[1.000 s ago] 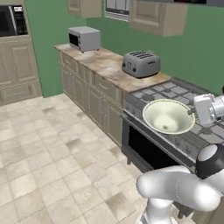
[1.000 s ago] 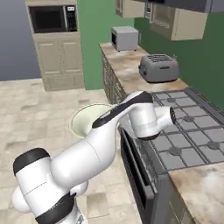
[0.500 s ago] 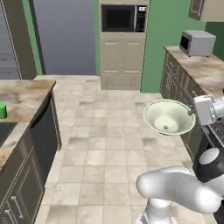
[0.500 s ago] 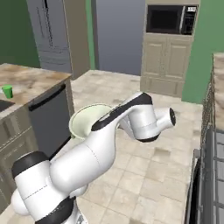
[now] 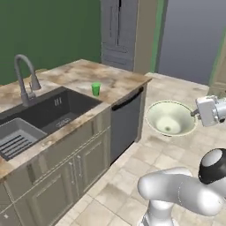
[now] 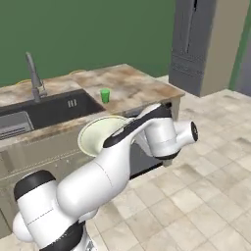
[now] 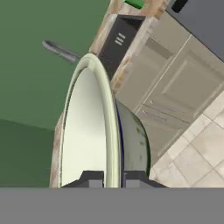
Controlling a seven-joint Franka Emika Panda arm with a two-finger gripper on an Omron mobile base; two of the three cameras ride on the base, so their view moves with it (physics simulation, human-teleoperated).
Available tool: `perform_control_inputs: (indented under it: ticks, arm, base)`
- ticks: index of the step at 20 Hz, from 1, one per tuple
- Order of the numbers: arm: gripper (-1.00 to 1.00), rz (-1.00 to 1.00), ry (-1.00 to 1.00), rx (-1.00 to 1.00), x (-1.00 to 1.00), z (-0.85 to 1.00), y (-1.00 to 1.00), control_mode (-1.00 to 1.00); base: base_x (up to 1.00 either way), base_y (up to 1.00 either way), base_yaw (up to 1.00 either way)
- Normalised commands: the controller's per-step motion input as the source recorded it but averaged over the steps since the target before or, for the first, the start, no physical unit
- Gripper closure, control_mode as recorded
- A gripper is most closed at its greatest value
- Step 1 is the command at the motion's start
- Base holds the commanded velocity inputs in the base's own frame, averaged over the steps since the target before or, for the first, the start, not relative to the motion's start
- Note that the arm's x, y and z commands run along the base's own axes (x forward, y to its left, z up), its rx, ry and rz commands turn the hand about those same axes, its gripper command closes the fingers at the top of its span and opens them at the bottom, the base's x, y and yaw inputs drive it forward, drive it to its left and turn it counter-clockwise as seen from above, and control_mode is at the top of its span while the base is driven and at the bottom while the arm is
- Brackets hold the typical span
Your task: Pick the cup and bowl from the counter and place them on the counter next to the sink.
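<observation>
- A tall grey refrigerator [image 5: 118,33] stands against the far wall, just past the end of the worktop run.
- A dark dishwasher front [image 5: 126,121] sits under the worktop end, with a black handle bar along its top.
- Beige cabinet doors [image 5: 73,170] with slim handles [image 5: 77,168] line the base below the basin.
- Pale stone floor tiles [image 6: 206,191] cover the open room.
- A dark green wall [image 6: 88,34] runs behind everything.
- A wide grey panel [image 5: 190,42] stands right of the refrigerator.

One bowl [image 5: 170,118], one cup [image 5: 96,88], one sink [image 5: 42,115], one tap [image 5: 24,77] and one fridge [image 5: 119,33] are showing.
</observation>
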Motion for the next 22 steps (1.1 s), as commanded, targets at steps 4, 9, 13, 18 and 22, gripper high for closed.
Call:
perform_control_inputs:
  ticks: [4,9,13,18,22]
  arm:
    - [1.0,0.0,0.0,0.0,0.0,0.0,0.0,1.0]
    - [1.0,0.0,0.0,0.0,0.0,0.0,0.0,1.0]
    - [1.0,0.0,0.0,0.0,0.0,0.0,0.0,1.0]
    - [1.0,0.0,0.0,0.0,0.0,0.0,0.0,1.0]
    - [1.0,0.0,0.0,0.0,0.0,0.0,0.0,1.0]
  base:
    - [0.32,0.0,0.97]
    - [0.21,0.02,0.93]
    - [0.48,0.28,0.74]
    - [0.65,0.48,0.2]
    - [0.88,0.46,-0.13]
